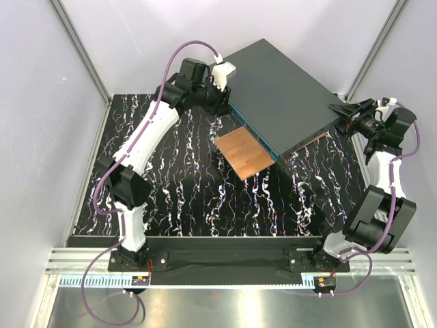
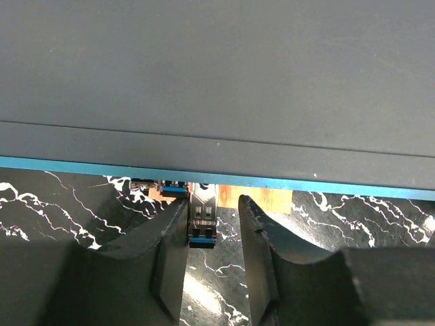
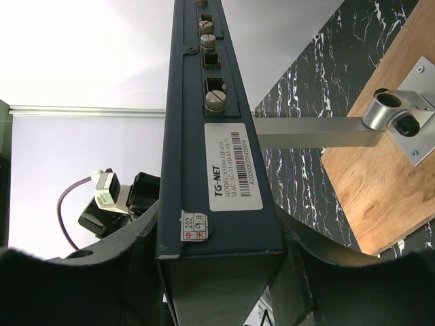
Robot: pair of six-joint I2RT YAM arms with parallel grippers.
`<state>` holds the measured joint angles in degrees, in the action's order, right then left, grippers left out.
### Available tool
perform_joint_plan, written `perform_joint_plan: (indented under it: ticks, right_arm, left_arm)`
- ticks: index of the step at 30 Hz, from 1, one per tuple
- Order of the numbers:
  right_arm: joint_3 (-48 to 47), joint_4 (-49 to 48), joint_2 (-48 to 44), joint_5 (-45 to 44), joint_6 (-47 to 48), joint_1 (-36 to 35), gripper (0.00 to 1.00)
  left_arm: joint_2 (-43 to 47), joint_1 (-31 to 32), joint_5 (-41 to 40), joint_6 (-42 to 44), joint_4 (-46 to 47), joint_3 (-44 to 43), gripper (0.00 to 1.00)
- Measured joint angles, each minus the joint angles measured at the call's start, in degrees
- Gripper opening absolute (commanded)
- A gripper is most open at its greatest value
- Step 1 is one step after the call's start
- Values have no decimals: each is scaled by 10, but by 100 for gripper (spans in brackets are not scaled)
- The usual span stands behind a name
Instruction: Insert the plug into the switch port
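The switch is a large flat dark-grey box (image 1: 283, 89), tilted on a stand, with a teal port face (image 1: 254, 134). In the left wrist view its top (image 2: 217, 75) fills the upper half and the teal edge (image 2: 353, 187) hides the ports. A silver plug with a blue tab (image 2: 202, 221) sticks out from under that edge, against my left finger (image 2: 173, 238); the right finger (image 2: 255, 238) stands apart from it. My left gripper (image 2: 212, 204) is open at the face's far left end (image 1: 222, 102). My right gripper (image 3: 219, 234) is shut on the box's right corner (image 1: 343, 115).
A copper-brown square plate (image 1: 244, 152) lies on the black marbled mat (image 1: 177, 191) under the box's port face. A second blue-tabbed plug (image 2: 174, 191) sits just left of the first. A metal bracket arm (image 3: 312, 132) props the box. White walls close in the back and sides.
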<state>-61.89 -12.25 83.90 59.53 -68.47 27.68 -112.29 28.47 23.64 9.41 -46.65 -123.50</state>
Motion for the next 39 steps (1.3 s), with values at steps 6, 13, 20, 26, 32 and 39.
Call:
perform_joint_plan:
  ticks: [6,13,20,26,32,39]
  right_arm:
    - [0,-2,1,2,0,0,0]
    - [0,-3,2,2,0,0,0]
    - [-3,0,4,4,1,0,0]
    - [-5,2,5,4,2,0,0]
    - [-9,10,7,6,5,0,0]
    - [-12,12,11,11,6,0,0]
  left_arm:
    - [40,2,6,9,41,65,56]
    - [115,-12,14,29,59,157,45]
    - [168,-33,17,46,44,198,18]
    - [166,-34,17,40,54,198,10]
    - [130,-34,19,25,72,175,6]
    - [96,-34,21,7,79,157,3]
